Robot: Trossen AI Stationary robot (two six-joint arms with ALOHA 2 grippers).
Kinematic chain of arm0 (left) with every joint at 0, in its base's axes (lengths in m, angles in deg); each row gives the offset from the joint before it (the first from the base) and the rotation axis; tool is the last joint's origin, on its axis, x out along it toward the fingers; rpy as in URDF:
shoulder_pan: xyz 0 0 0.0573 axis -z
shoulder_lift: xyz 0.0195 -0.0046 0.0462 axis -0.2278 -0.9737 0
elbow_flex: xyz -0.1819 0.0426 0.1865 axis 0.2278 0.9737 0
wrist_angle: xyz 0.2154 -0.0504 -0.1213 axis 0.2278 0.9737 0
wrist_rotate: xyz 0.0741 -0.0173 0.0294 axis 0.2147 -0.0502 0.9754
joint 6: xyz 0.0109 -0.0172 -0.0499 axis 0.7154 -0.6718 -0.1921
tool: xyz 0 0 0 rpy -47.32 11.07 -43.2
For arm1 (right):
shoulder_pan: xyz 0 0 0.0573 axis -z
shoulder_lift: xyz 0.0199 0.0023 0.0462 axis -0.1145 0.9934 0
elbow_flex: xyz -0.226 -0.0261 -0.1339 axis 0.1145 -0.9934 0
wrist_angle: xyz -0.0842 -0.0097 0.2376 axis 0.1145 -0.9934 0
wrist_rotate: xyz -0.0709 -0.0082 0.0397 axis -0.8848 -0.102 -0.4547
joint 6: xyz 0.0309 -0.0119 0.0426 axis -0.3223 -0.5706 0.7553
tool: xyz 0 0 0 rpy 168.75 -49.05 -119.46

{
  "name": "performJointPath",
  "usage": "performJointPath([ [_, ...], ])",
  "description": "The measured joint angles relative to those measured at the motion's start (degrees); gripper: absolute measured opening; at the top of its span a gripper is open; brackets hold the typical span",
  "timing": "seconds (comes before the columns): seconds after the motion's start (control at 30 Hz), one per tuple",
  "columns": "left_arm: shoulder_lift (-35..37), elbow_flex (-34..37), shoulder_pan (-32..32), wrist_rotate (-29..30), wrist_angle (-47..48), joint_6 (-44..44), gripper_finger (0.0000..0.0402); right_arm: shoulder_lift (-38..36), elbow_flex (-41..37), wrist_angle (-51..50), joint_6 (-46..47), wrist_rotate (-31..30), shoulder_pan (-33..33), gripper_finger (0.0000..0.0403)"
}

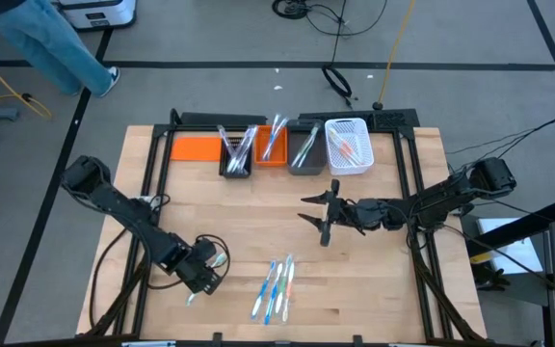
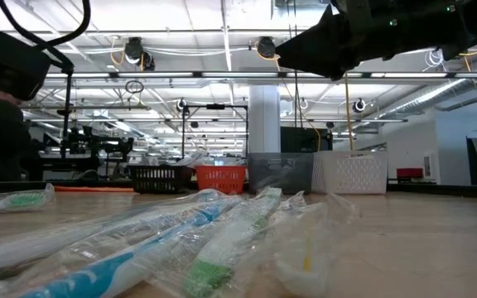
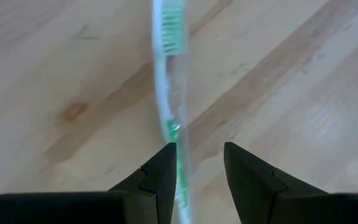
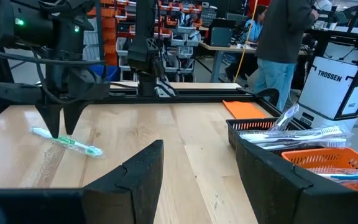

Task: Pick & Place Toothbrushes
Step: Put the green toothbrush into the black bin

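Toothbrushes [image 1: 238, 147] in black bin [image 1: 235, 166]; left hand [image 1: 215, 264] released astride green toothbrush [image 3: 167, 74]; right hand [image 1: 314, 214] released.

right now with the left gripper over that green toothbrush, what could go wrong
1. The left gripper straddles the green toothbrush with the handle close against one finger, not centred; closing may flick it aside or pinch only the clear wrapper.
2. The wrapped toothbrushes lie nearby in a loose pile; a sideways sweep could scatter them.
3. The right gripper hangs open mid-table, possibly on the way to the bins.
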Motion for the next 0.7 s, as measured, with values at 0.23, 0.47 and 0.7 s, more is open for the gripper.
performJointPath([
  [0.23, -3.5, 0.1, -0.1, -1.0, 0.0, 0.0, 0.0131, 0.0, 0.0, 0.0, 0.0, 0.0, 0.0, 0.0196],
  [0.47, -7.3, -0.2, -0.8, -3.6, -1.1, 0.0, 0.0118, 0.0, 0.0, -0.1, 0.0, 0.0, 0.0, 0.0194],
  [0.7, -6.0, -0.2, -1.5, -3.0, -0.2, -0.5, 0.0013, 0.0, 0.0, -0.1, 0.0, 0.0, 0.0, 0.0185],
])
